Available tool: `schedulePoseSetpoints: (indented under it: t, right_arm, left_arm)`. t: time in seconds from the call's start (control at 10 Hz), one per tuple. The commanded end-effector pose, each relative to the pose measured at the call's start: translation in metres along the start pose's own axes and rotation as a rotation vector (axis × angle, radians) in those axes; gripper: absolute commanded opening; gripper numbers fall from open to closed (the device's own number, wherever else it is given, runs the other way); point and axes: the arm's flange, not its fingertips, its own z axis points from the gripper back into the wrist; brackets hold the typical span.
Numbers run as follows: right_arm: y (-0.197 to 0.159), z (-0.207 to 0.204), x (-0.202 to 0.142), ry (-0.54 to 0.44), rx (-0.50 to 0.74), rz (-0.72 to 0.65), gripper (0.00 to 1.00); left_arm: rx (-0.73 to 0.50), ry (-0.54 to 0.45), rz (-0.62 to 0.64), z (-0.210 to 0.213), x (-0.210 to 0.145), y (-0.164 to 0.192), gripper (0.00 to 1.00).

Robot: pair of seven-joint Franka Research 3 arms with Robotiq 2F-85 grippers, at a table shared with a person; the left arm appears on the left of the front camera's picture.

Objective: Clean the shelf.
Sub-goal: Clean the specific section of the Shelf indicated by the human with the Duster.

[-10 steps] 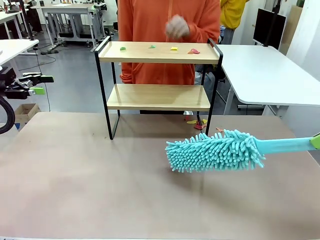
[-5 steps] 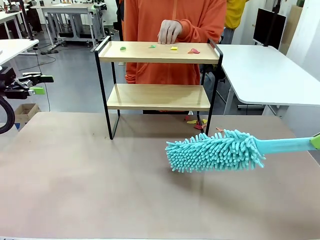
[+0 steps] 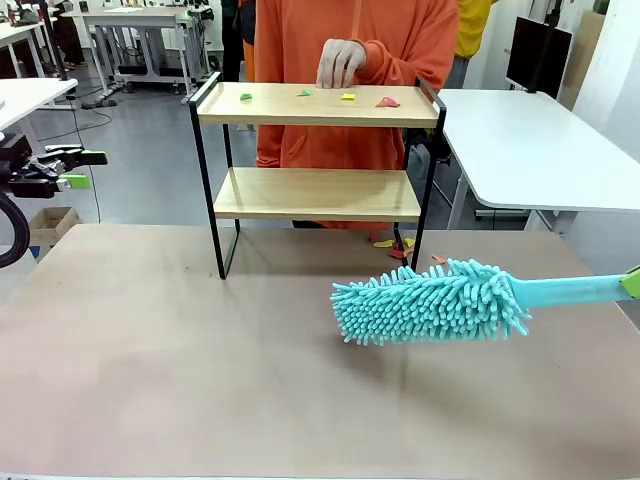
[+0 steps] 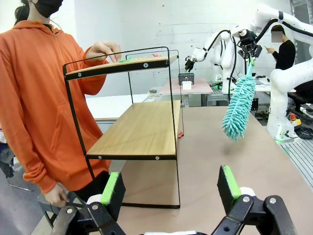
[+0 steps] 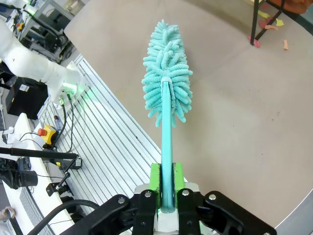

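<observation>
Front view puts the shelf (image 3: 315, 193) at the far edge of the counter (image 3: 200, 350), beyond the head of the duster (image 3: 430, 300), its handle lying crosswise, pinched by the right gripper (image 5: 166, 170); the left gripper (image 3: 80, 169) hangs spread, well aside.

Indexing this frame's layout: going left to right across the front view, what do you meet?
Left hand, open → shelf → teal duster → right hand, shut on the duster's handle.

Teal duster (image 3: 430, 302), light wooden shelf (image 3: 315, 193) (black frame), orange hoodie (image 3: 400, 40), brown table (image 3: 150, 350)
</observation>
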Motion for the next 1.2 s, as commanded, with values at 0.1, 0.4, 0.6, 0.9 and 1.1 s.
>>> schedulePoseSetpoints:
  t: [0.1, 0.4, 0.6, 0.9, 1.1]
  right_arm:
    - [0.0, 0.0, 0.003, -0.005, 0.008, 0.013, 0.14]
    - [0.024, 0.011, 0.013, -0.038, 0.046, 0.018, 0.14]
    - [0.07, 0.031, 0.042, -0.112, 0.076, 0.04, 0.14]
    - [0.121, 0.041, 0.094, -0.148, 0.159, 0.016, 0.14]
    - [0.162, 0.03, 0.136, -0.261, 0.191, -0.036, 0.14]
  left_arm:
    - [-0.003, -0.008, -0.016, 0.0, 0.001, -0.002, 1.0]
    - [-0.003, -0.008, -0.016, 0.0, 0.001, -0.002, 1.0]
    - [-0.003, -0.008, -0.016, 0.0, 0.001, -0.002, 1.0]
    - [-0.003, -0.008, -0.016, 0.0, 0.001, -0.002, 1.0]
    - [-0.003, -0.008, -0.016, 0.0, 0.001, -0.002, 1.0]
